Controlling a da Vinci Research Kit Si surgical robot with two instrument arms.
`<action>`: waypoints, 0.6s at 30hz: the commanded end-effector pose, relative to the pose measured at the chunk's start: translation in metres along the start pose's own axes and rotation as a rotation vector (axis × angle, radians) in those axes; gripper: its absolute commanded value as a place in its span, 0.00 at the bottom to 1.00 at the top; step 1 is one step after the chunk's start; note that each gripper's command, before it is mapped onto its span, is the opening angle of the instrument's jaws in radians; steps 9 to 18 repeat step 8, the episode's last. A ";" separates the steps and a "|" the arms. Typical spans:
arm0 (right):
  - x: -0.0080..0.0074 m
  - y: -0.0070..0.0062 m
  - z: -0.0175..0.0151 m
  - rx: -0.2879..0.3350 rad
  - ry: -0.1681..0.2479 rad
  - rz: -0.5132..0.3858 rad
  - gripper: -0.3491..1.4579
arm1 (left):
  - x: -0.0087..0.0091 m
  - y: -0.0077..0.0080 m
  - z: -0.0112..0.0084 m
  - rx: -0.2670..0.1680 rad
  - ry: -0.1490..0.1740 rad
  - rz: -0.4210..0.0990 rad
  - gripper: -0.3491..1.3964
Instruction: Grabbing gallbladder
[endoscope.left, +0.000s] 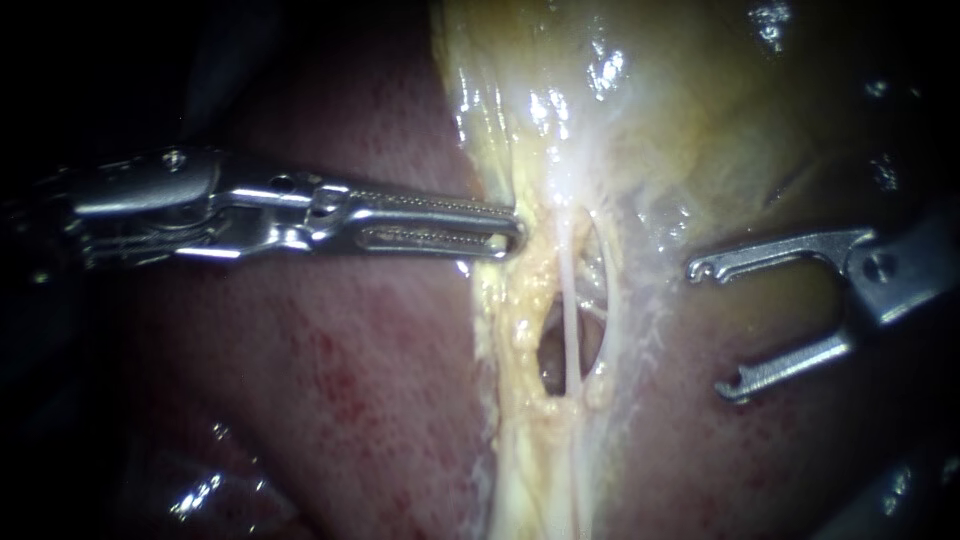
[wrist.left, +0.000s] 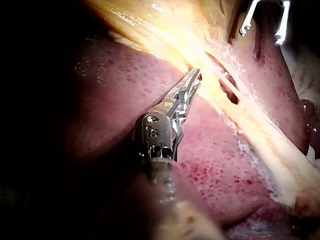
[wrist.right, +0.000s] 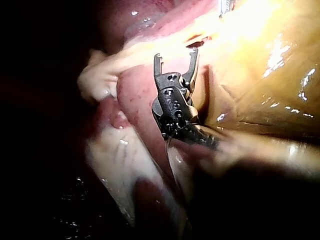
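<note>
The yellow-tan gallbladder (endoscope.left: 700, 100) fills the upper right of the endoscope view and narrows into a pale fatty band (endoscope.left: 530, 440) running down over the red liver (endoscope.left: 330, 360). A dark window in that band is crossed by a thin pale tube (endoscope.left: 570, 300). My left instrument (endoscope.left: 515, 230) lies level with its serrated jaws together, tips touching the band's left edge just above the window. My right instrument (endoscope.left: 718, 327) hangs right of the window with its hooked jaws wide apart and nothing gripped. In the wrist views, left instrument (wrist.left: 197, 75) meets the band; right instrument (wrist.right: 176, 56) gapes.
Liver (wrist.left: 215, 150) lies under and on both sides of the band. In the left wrist view the right instrument (wrist.left: 262, 27) shows far ahead, beyond the window. Wet, glistening tissue (endoscope.left: 200, 490) sits at the lower left; the surroundings are dark.
</note>
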 end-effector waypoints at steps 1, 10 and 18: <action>0.0000 0.0000 0.0000 0.000 0.000 0.000 0.52 | 0.0000 0.0000 0.0000 0.001 0.000 0.000 0.00; 0.0000 0.0000 0.0000 0.000 0.000 0.000 0.52 | 0.0000 0.0000 -0.0001 0.004 0.001 0.000 0.00; 0.0000 0.0000 0.0000 0.000 0.000 0.000 0.52 | 0.0000 0.0000 -0.0001 0.004 0.001 0.000 0.00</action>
